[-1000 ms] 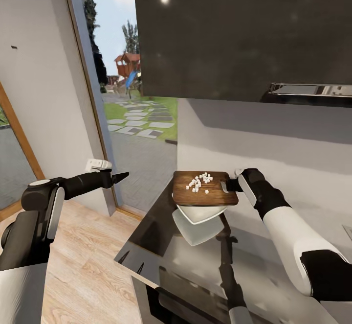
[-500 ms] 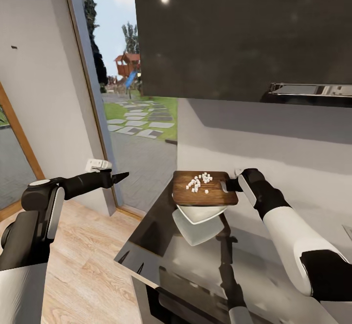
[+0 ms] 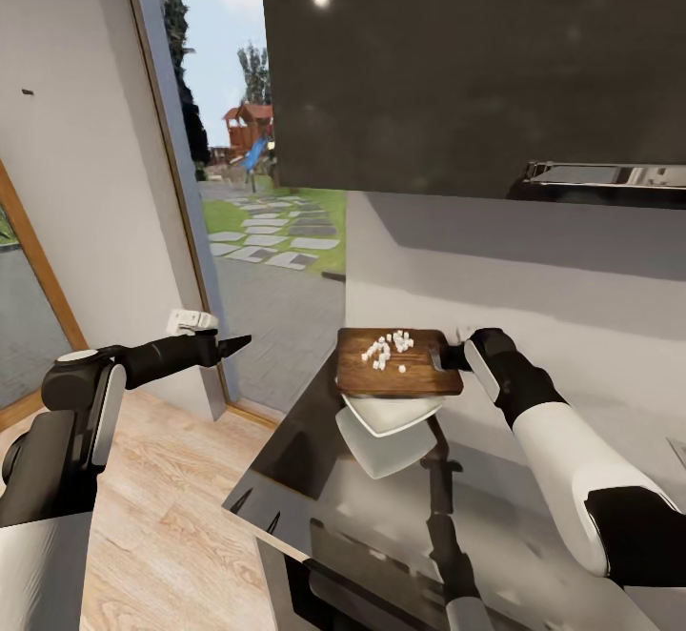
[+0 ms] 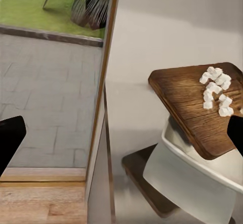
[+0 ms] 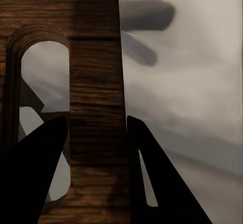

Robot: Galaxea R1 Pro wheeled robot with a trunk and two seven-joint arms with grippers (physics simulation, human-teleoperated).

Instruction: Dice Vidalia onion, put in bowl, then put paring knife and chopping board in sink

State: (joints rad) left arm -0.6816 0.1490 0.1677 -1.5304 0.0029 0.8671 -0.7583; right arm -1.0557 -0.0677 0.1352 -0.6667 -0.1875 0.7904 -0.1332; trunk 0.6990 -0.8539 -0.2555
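Brown grained chopping board (image 3: 400, 376), white bowl (image 3: 391, 415)

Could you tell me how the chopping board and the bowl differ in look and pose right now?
The chopping board is brown wood with visible grain; the bowl is glossy white. The board is held up by the right claw, clamped at its handle-hole end, while the bowl rests on the countertop below it. The board carries diced onion pieces; no dice show in the visible part of the bowl. Both have rounded corners.
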